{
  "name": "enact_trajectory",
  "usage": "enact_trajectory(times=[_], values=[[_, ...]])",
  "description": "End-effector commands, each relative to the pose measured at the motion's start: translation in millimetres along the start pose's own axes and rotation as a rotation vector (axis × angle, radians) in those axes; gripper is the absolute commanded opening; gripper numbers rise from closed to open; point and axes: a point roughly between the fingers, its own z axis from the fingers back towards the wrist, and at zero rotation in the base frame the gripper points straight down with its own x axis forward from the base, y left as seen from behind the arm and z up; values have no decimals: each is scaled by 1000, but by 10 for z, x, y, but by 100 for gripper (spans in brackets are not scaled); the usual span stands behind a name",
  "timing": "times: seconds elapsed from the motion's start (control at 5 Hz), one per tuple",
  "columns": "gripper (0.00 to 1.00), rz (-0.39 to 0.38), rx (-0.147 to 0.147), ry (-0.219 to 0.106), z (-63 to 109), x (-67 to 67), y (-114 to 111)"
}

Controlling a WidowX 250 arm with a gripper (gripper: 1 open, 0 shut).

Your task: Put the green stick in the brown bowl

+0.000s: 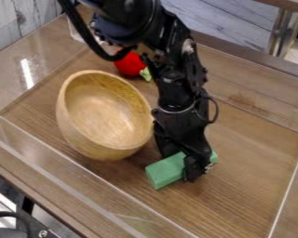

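Nearest the camera: clear plastic wall (64, 191) edging the wooden desk (257, 158). Just behind it the stick (168, 171) lies flat on the desk, mint green, near end poking out toward the camera, far end showing just past the gripper (189, 160), on its right. Stick sits just beside the bowl (104, 116), to its right, not inside; whether it touches the bowl wall cannot be told. Gripper points straight down over the stick's far part, fingers spread wide, standing either side of the stick; no sign of a closed hold, stick resting on the desk. Judgement: grasp stage, task barely begun, nothing lifted. Handling estimate: stick looks like a rigid painted block, light, not fragile, will not flex; smooth flat faces could slip if pinched near an end, and an off-centre hold would let it tip. Best hold: across the narrow width on the two long side faces, near mid-length; present position seems toward the far end, so watch for droop of the free end on lift. Bowl is thick-walled, wood grain visible, tilted toward the camera, mouth open and empty; rim is high, so the stick needs clear lift before crossing. Farther back: red strawberry toy (133, 62) behind the bowl, partly hidden by the arm (170, 65), not relevant
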Motion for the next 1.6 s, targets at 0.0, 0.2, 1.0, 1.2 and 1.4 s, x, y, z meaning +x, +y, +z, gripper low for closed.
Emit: enact_trajectory(times=[0.0, 0.2, 1.0, 1.2, 1.4], values=[[0, 21, 1, -15, 39, 16, 44], [0, 27, -1, -15, 57, 9, 48], [0, 60, -7, -14, 203, -24, 61], [0, 68, -6, -16, 245, -29, 65], [0, 76, -5, -18, 283, -34, 70]])
